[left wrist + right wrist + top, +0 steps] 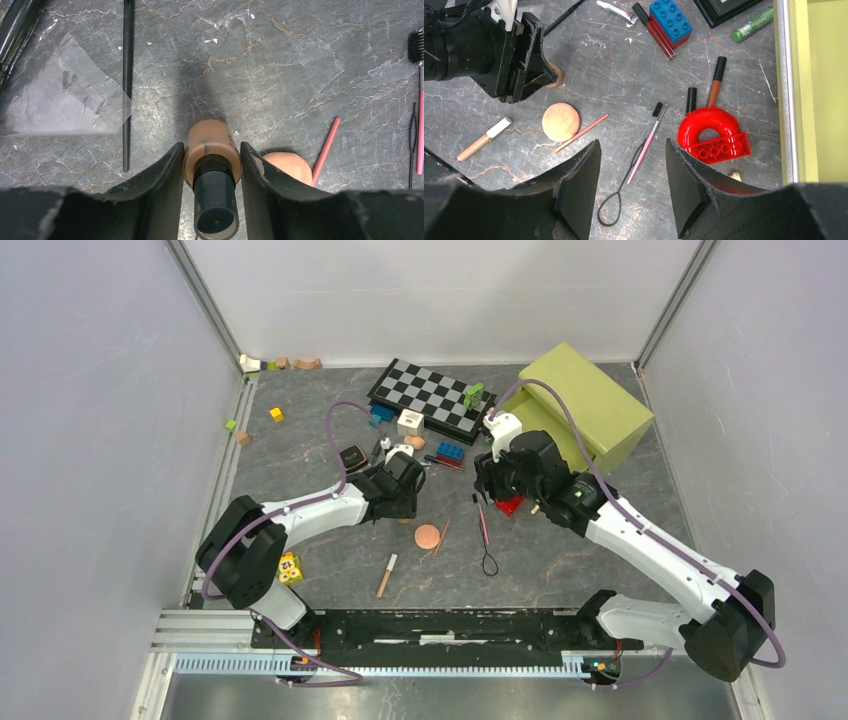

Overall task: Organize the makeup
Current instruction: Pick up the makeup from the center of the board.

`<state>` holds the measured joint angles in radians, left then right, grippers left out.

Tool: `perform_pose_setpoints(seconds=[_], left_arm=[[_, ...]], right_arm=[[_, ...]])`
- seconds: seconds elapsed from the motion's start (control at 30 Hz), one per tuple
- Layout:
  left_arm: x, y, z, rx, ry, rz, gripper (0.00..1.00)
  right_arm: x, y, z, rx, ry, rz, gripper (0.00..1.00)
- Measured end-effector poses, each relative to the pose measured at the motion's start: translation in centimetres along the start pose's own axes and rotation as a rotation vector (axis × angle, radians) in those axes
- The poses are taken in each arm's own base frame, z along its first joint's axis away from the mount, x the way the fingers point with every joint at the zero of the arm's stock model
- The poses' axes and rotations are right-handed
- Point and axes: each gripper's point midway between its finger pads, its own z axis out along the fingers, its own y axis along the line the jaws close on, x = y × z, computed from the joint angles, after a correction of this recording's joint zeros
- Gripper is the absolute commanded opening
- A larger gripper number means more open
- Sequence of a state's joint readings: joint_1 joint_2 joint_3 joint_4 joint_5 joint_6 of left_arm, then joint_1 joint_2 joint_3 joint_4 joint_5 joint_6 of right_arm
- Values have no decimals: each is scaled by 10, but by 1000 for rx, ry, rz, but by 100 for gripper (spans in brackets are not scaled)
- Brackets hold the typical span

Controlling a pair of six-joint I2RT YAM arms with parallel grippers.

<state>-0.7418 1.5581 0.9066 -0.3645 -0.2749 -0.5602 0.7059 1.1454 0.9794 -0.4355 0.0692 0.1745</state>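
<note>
Here, clamping the left gripper (212,147) on the tan bottle (207,134), squeezing squarely beside its black cap (215,207) before lifting; holding the right gripper (633,145) with jaws apart.

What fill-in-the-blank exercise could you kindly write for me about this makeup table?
1. The left gripper straddles a tan bottle with a ___ cap.
2. The right gripper hovers with its jaws ___, holding nothing.
3. The horseshoe-shaped brick lying near the olive box is ___.
Missing words: black; open; red.
</note>
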Motion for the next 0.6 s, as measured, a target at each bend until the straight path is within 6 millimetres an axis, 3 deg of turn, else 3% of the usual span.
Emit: perform_pose_setpoints(seconds=[0.23, 0.43, 0.6], left_arm=[[-1, -6, -5, 35, 7, -3, 32], [-7, -33, -22, 191, 7, -18, 31], [-12, -58, -41, 344, 10, -22, 31]], right_arm=[[7, 0, -1, -8, -8, -16, 58], [29, 0, 3, -23, 24, -34, 61], [47, 10, 4, -100, 26, -77, 79]])
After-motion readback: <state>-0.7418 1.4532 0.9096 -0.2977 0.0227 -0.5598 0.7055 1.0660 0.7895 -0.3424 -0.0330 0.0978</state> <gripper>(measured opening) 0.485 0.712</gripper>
